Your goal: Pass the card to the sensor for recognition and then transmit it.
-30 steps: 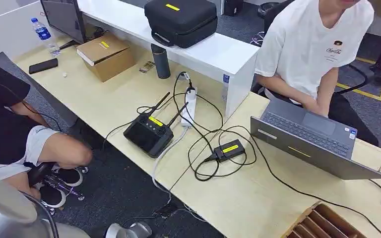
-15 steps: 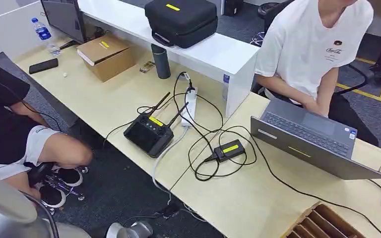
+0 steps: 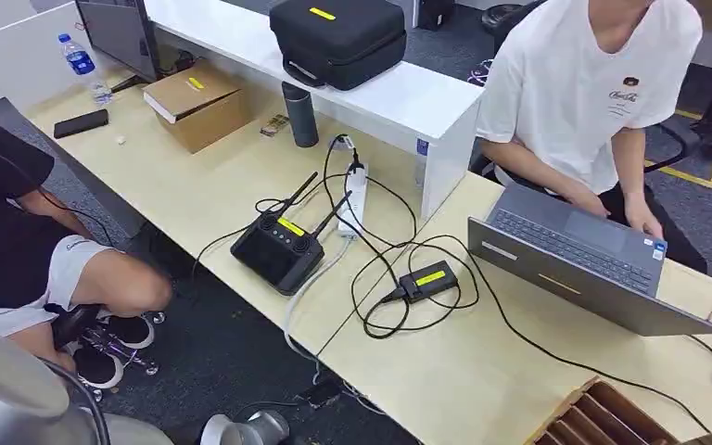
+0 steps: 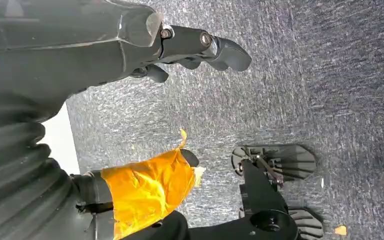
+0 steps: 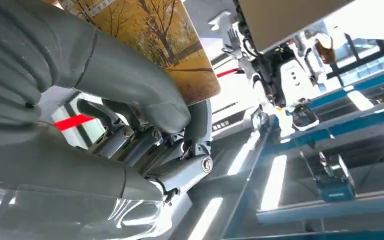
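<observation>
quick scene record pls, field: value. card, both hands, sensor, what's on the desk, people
card: held in the right hand, thumb pressed on its face; autumn-tree print
left hand: holds nothing, fingers apart, over grey carpet
sensor: probably the flat black pad at the desk's right edge; card not at it yet
desk items: black controller with antennas, white power strip, open laptop
people: one in white shirt behind the laptop; one seated at the desk's left end
</observation>
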`<move>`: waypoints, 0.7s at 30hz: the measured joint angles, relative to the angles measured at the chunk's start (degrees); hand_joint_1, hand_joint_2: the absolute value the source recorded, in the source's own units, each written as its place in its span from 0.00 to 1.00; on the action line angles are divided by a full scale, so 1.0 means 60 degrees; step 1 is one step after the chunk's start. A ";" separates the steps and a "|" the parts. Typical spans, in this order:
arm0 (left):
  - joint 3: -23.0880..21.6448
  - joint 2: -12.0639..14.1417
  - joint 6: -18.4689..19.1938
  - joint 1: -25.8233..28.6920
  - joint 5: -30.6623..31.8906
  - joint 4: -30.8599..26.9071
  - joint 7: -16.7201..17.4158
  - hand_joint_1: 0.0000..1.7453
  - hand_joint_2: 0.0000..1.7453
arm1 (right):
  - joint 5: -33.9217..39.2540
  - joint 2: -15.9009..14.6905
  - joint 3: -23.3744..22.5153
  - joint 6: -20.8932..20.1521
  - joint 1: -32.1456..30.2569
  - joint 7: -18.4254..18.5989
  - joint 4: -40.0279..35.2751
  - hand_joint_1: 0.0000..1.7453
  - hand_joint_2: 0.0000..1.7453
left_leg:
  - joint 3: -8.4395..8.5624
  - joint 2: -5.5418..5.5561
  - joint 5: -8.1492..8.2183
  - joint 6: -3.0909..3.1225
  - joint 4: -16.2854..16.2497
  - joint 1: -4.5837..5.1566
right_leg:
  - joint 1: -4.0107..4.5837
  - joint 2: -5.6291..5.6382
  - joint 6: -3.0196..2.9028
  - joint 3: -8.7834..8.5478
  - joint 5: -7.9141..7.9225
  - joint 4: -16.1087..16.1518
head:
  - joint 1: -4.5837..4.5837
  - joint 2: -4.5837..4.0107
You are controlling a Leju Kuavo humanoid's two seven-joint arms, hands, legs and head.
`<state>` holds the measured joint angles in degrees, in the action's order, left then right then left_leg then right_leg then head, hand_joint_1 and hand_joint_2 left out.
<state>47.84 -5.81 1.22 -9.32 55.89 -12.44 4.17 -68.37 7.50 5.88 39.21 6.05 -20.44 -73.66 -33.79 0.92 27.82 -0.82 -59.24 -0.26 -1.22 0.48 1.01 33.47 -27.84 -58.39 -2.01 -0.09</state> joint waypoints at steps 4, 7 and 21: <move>-0.0058 -0.0004 0.0062 -0.0018 0.0102 0.0000 0.0011 0.00 1.00 | 0.0252 -0.0142 0.0361 0.0000 0.0409 0.0329 0.0015 1.00 1.00 | -0.0001 -0.0006 0.0000 0.0000 0.0000 0.0001 | -0.0001 0.0005 -0.0001 0.0001 0.0002 -0.0003 | 0.0000 0.0000; -0.0145 -0.0011 0.0139 -0.0072 0.0266 0.0000 0.0087 0.00 1.00 | 0.0237 -0.0343 0.0842 -0.0004 0.1250 0.1083 0.0150 1.00 1.00 | 0.0001 -0.0022 -0.0010 -0.0012 0.0000 0.0001 | -0.0001 0.0016 -0.0007 0.0004 0.0014 -0.0003 | 0.0004 0.0000; -0.0678 -0.0160 0.0488 -0.0507 0.0940 0.0000 0.0288 0.00 1.00 | -0.0611 -0.1097 0.3223 -0.1220 0.7330 0.3478 0.4304 1.00 1.00 | -0.0005 -0.0012 -0.0054 -0.0016 -0.0004 -0.0001 | 0.0000 0.0020 -0.0012 0.0010 0.0060 -0.0013 | 0.0000 0.0000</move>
<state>43.78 -6.78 4.15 -12.36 61.53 -12.44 5.90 -72.03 0.92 25.22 31.89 50.03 0.43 -47.83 -33.82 0.85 27.50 -0.92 -59.27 -0.27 -1.22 0.60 0.94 33.53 -27.48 -58.47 -2.01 -0.09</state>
